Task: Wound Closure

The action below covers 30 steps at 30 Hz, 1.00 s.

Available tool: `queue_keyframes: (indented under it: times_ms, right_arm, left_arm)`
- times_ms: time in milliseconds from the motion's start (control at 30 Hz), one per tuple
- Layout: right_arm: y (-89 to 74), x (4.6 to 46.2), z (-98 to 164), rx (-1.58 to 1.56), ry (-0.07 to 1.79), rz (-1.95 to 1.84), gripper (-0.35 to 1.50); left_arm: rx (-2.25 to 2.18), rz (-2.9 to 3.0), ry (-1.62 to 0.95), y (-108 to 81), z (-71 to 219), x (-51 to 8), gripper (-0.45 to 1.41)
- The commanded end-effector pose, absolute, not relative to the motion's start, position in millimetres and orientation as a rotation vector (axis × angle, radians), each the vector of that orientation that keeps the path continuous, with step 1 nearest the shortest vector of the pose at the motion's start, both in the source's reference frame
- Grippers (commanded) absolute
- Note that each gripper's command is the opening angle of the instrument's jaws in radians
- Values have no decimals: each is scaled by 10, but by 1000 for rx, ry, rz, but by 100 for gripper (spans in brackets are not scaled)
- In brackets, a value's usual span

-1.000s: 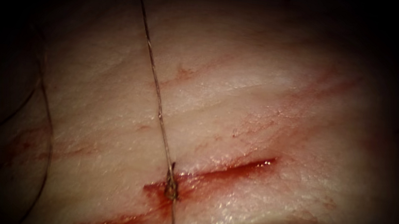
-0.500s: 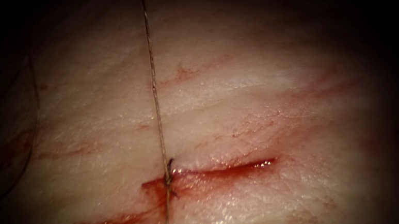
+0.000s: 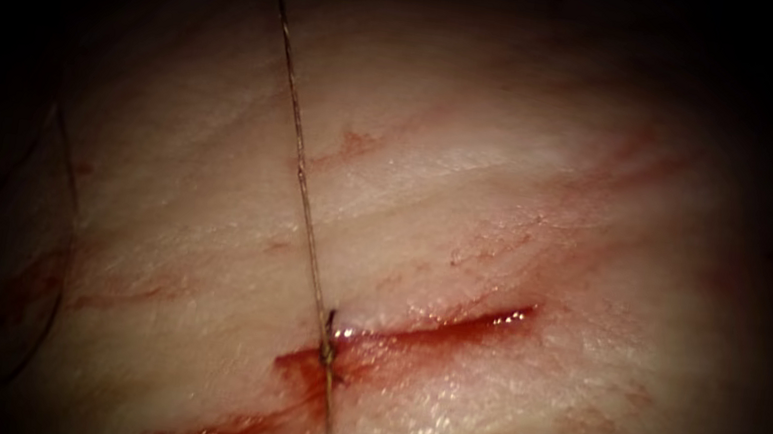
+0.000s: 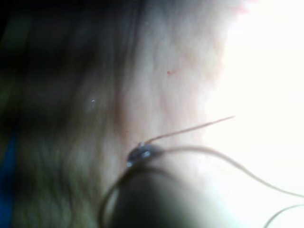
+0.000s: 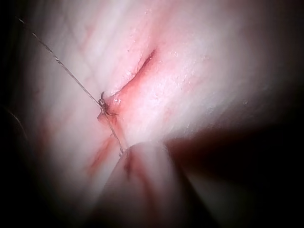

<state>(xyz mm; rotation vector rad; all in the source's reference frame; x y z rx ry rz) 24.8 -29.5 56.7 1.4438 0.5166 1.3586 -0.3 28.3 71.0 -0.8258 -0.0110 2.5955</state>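
The tissue (image 3: pixel 531 197) carries a slanted cut (image 3: pixel 452 322) wet with red fluid. A knot (image 3: pixel 328 345) sits on the cut near its left part. From it the thread (image 3: pixel 299 159) runs straight and taut up and away, and another strand (image 3: pixel 326 431) drops to the near edge. In the right wrist view the right tool (image 5: pixel 124 153) meets that near strand (image 5: pixel 114 135) at its tip, jaws shut on it. In the left wrist view the left tool (image 4: pixel 140 153) has the thread (image 4: pixel 190 130) leaving its shiny tip, jaws shut on it. I cannot tell where the needle lies.
A slack loop of thread (image 3: pixel 51 301) lies on the dim left side of the tissue. More slack thread (image 4: pixel 247 173) curves around the left tool. Thin red streaks (image 3: pixel 357 142) mark the tissue above the cut.
The right tool's metal tip has drawn back off the near edge of the endoscope view. The thread has straightened, the knot sits tighter on the cut, and the slack loop has shifted left.
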Motion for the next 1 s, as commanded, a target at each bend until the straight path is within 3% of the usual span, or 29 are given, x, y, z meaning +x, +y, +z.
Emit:
queue_keyframes:
  times_ms: [33,67,133,367,533,567,633,867,1000]
  right_arm:
    - [-299,256,566,1394,647,1237,-28]
    - [-297,255,565,1371,709,1178,22]
    - [-293,254,562,1286,829,1015,81]
    - [-260,248,557,963,1118,518,142]
    - [-212,229,525,900,1177,432,147]
    - [-193,220,512,866,1199,402,136]
    - [-163,209,499,798,1203,433,133]
    - [-88,208,516,561,1211,371,123]
    - [-79,215,550,590,1214,384,123]
  left_arm:
    - [-837,2595,-20,282,713,-8,-45]
    - [-846,2593,-30,279,712,-9,-45]
    - [-859,2590,-47,270,710,-11,-45]
    - [-883,2584,-89,242,700,-16,-45]
    - [-889,2594,-109,223,687,-8,-45]
    - [-888,2594,-114,216,681,-4,-45]
    - [-890,2599,-127,212,671,1,-45]
    - [-951,2565,-136,225,626,20,-45]
    - [-961,2558,-146,223,606,22,-45]
